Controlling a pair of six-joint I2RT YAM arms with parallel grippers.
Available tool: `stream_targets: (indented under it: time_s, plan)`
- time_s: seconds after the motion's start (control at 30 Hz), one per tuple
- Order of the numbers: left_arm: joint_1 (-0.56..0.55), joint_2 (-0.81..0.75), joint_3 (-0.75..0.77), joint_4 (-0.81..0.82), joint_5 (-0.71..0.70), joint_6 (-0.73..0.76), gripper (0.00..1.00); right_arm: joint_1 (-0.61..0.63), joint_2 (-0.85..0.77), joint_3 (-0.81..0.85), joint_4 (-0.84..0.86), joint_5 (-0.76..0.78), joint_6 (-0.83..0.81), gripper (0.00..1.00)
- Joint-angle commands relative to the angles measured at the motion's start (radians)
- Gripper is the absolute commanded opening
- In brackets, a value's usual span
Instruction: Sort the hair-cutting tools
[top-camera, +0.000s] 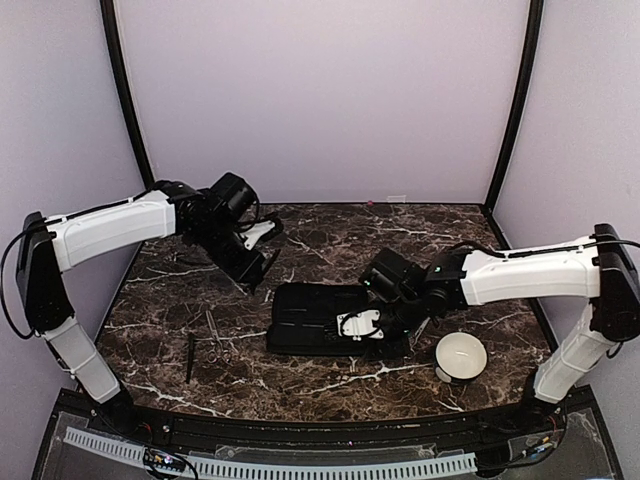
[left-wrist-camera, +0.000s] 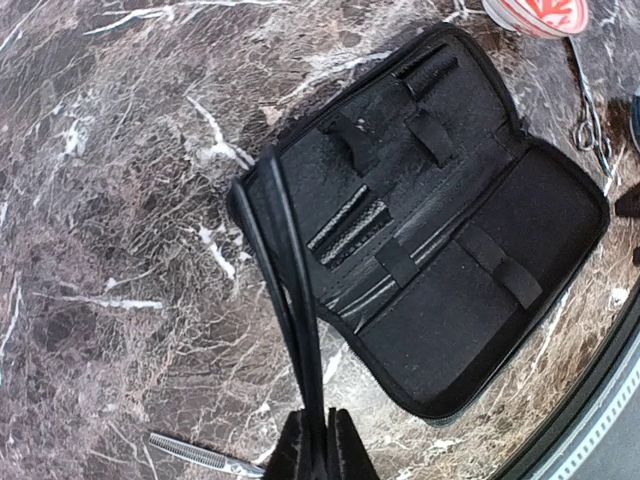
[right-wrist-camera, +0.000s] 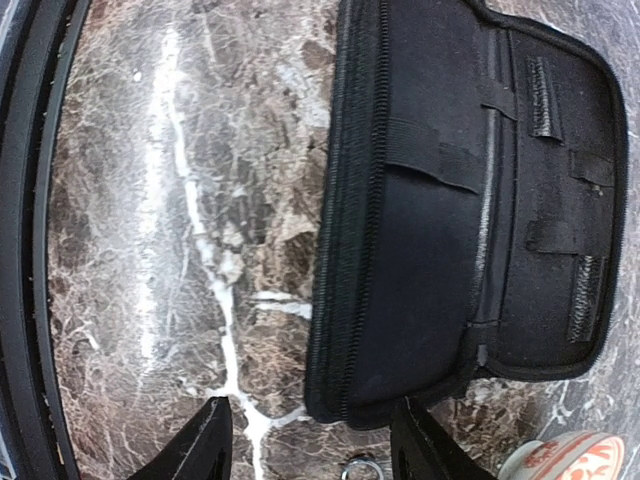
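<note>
left gripper (left-wrist-camera: 318, 425) clamped on a slim dark stick (left-wrist-camera: 285, 250), above the open black case (left-wrist-camera: 520, 240) | right gripper (right-wrist-camera: 310, 412) part open at case end, holding nothing | scissors (top-camera: 216, 338) lie on table (top-camera: 330, 235) left of case

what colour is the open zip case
Black case, inside and out; best in the left wrist view.
</note>
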Motion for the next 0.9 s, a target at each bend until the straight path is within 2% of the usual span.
stream_targets:
  time_s: [0.0, 0.13, 0.3, 0.37, 0.5, 0.73, 0.87]
  plan:
    - [-0.008, -0.104, -0.095, 0.078, 0.053, 0.120, 0.00, 0.018, 0.011, 0.051, 0.017, 0.046, -0.018, 0.54]
    - [-0.011, -0.224, -0.187, 0.177, 0.084, 0.201, 0.00, 0.037, 0.095, 0.093, 0.031, 0.024, -0.023, 0.54]
    - [-0.011, -0.309, -0.239, 0.207, 0.043, 0.181, 0.00, 0.047, 0.170, 0.119, 0.101, -0.005, -0.027, 0.52]
    - [-0.010, -0.325, -0.258, 0.208, 0.059, 0.174, 0.00, 0.048, 0.202, 0.145, 0.095, -0.025, -0.020, 0.46]
    - [-0.010, -0.340, -0.285, 0.197, 0.102, 0.186, 0.00, 0.054, 0.209, 0.126, 0.087, -0.072, -0.033, 0.21]
    - [-0.032, -0.311, -0.322, 0.126, 0.247, 0.237, 0.00, 0.064, 0.146, -0.056, 0.120, -0.067, -0.150, 0.06]
    - [-0.073, -0.250, -0.310, 0.099, 0.225, 0.189, 0.00, 0.075, 0.143, -0.117, 0.115, -0.055, -0.233, 0.00]
